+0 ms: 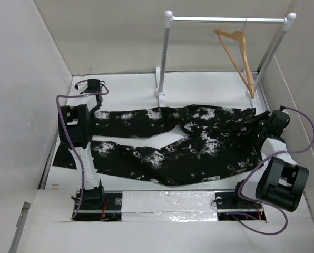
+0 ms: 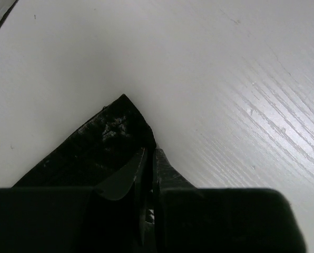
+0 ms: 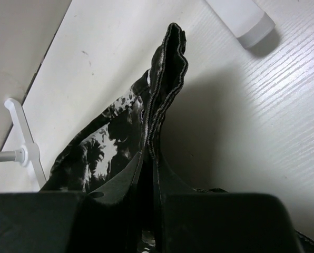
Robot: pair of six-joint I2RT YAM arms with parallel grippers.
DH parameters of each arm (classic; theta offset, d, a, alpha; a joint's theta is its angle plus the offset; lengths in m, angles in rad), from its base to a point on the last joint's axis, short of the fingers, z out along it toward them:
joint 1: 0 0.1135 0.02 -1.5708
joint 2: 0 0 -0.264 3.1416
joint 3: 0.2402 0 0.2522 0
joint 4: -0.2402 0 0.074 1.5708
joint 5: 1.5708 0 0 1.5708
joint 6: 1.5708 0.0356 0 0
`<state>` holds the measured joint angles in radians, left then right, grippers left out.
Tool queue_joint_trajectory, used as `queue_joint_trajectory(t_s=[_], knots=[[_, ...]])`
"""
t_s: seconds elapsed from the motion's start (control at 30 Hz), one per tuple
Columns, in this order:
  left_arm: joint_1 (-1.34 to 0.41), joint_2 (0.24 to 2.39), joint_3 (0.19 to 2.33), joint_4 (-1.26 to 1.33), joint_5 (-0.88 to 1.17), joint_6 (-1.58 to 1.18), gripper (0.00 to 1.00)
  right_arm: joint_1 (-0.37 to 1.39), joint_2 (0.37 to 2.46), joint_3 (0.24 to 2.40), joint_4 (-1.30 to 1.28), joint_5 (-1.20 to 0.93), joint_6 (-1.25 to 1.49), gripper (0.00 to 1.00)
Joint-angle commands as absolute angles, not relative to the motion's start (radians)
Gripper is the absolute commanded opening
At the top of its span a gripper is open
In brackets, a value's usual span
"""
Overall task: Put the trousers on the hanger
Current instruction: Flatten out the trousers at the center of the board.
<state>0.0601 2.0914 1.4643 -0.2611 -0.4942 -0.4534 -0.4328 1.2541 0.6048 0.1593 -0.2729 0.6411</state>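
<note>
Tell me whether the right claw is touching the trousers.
Touching. The right wrist view shows the right claw shut on a raised fold of the trousers, with the fabric pinched inside its grip.

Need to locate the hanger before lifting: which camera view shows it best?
The top external view: the hanger shows whole, hooked on the rail of the rack at the far right of the table. The left wrist view shows only trousers and table; the right wrist view shows trousers and the rack's post, no hanger.

Black white-splattered trousers (image 1: 183, 145) spread flat across table; wooden hanger (image 1: 236, 52) hanging on rack.
</note>
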Motion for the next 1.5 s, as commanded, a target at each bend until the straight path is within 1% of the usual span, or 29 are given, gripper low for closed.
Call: queue_joint_trajectory(t_s=[0.0,0.07,0.23,0.4,0.57,0.67,0.73,0.77,0.9,1.07,1.1,1.13,1.17,1.2,1.27,1.37,1.4,1.47], knots=[[0.104,2.028,1.419,-0.304,-0.45,-0.485,0.0,-0.442,1.25,0.604,0.262,-0.305,0.658,0.0],[0.117,1.985,1.425,-0.301,-0.445,-0.506,0.0,-0.454,1.252,0.607,0.262,-0.308,0.664,0.0],[0.146,1.907,1.509,-0.305,-0.531,-0.564,0.0,-0.511,1.259,0.623,0.256,-0.319,0.724,0.0],[0.178,1.868,1.583,-0.313,-0.617,-0.629,0.0,-0.529,1.252,0.663,0.223,-0.252,0.785,0.0],[0.21,1.753,1.578,-0.207,-0.535,-0.62,0.0,-0.569,1.227,0.712,0.166,-0.212,0.787,0.0],[0.21,1.755,1.686,-0.282,-0.564,-0.617,0.0,-0.589,1.236,0.735,0.152,-0.137,0.799,0.0],[0.21,1.734,1.71,-0.311,-0.604,-0.63,0.0,-0.613,1.252,0.765,0.115,-0.138,0.808,0.0],[0.21,1.72,1.704,-0.313,-0.607,-0.637,0.0,-0.632,1.255,0.773,0.092,-0.132,0.807,0.0],[0.222,1.596,1.554,-0.213,-0.6,-0.652,0.0,-0.65,1.264,0.808,0.043,-0.13,0.813,0.0],[0.247,1.459,1.482,-0.141,-0.433,-0.708,0.0,-0.65,1.276,0.789,0.074,-0.212,0.825,0.0],[0.247,1.451,1.485,-0.12,-0.408,-0.724,0.0,-0.65,1.276,0.779,0.084,-0.215,0.828,0.0],[0.247,1.451,1.497,-0.103,-0.328,-0.732,0.0,-0.65,1.275,0.764,0.112,-0.247,0.833,0.0],[0.247,1.456,1.515,-0.094,-0.286,-0.758,0.0,-0.65,1.273,0.747,0.189,-0.271,0.845,0.0],[0.247,1.46,1.541,-0.063,-0.247,-0.77,0.0,-0.65,1.273,0.733,0.205,-0.294,0.847,0.0],[0.247,1.451,1.525,-0.009,-0.178,-0.779,0.0,-0.65,1.275,0.742,0.164,-0.304,0.827,0.0],[0.261,1.433,1.428,0.026,-0.201,-0.787,0.0,-0.66,1.276,0.769,0.121,-0.27,0.805,0.0],[0.261,1.424,1.31,0.099,-0.209,-0.76,0.0,-0.66,1.281,0.764,0.133,-0.273,0.808,0.0],[0.27,1.399,1.157,0.21,-0.192,-0.736,0.0,-0.66,1.296,0.75,0.17,-0.296,0.834,0.0]])
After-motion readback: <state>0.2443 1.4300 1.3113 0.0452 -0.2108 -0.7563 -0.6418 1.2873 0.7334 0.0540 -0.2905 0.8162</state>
